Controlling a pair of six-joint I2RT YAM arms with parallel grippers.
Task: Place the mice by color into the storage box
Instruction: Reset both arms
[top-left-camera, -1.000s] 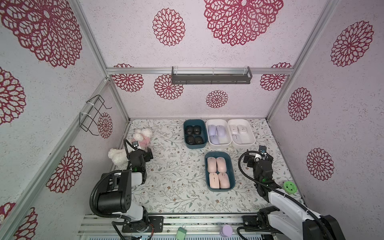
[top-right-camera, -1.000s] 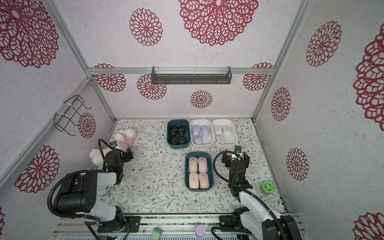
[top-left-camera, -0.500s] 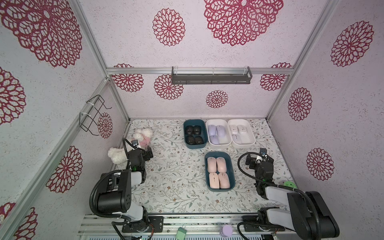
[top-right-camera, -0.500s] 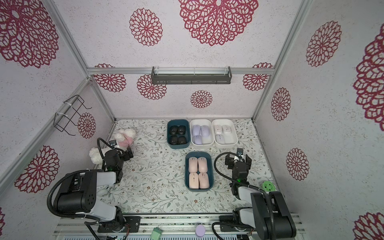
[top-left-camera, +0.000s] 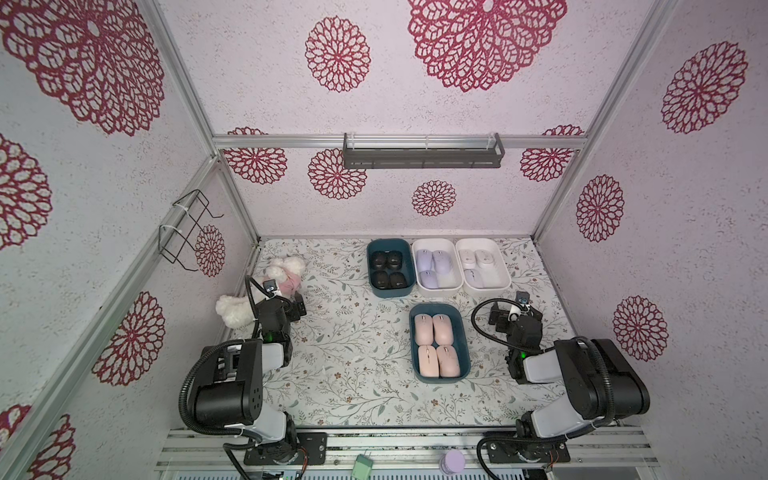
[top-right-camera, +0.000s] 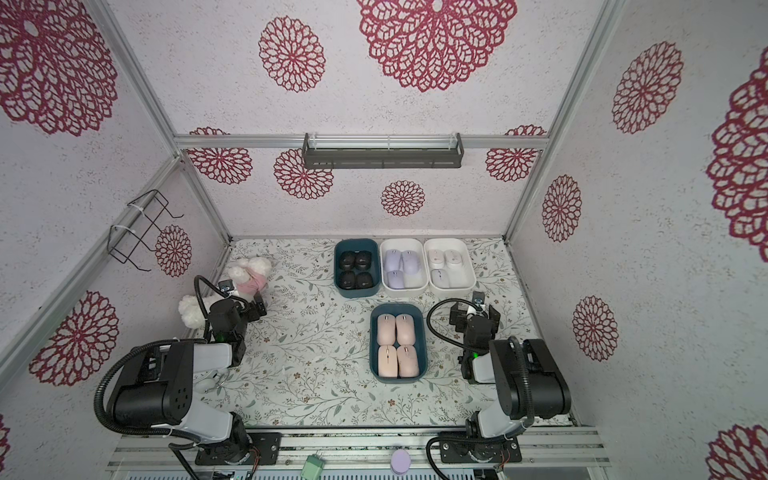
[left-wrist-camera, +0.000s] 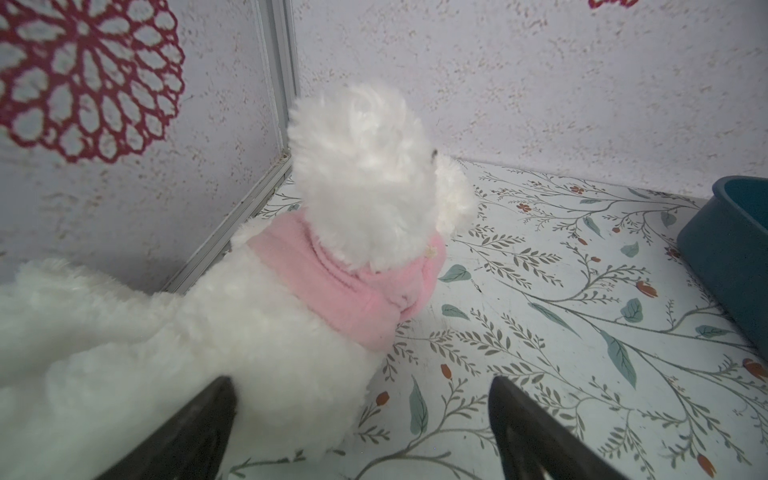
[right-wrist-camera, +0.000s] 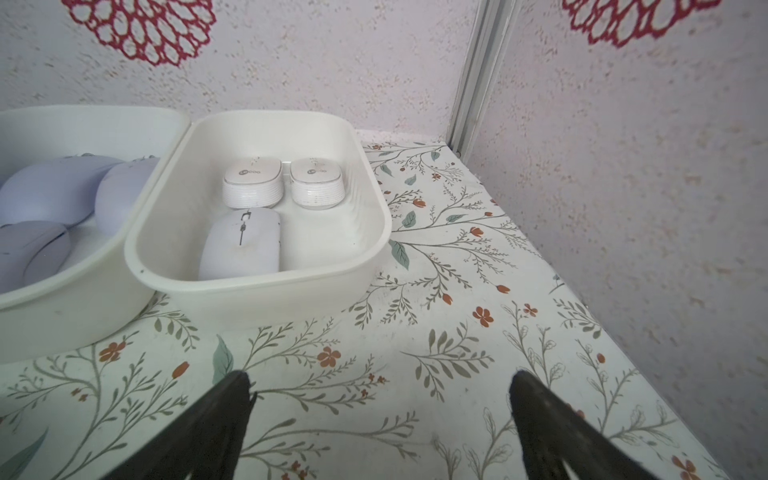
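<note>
Several peach-pink mice fill a teal storage box at mid-table. At the back stand three boxes in a row: a teal one with black mice, a white one with lavender mice, and a white one with three pale mice. My right gripper hovers open and empty over bare table in front of that last box. My left gripper is open at the table's left, with fur of the plush toy reaching between its fingers.
The white plush dog in a pink sweater lies along the left wall. A wire rack hangs on the left wall and a grey shelf on the back wall. A lavender disc and a green block sit on the front rail.
The right arm has folded up, its big upper links now rising at the front right, while its gripper stays near the same spot. The left arm and the mice have not moved.
</note>
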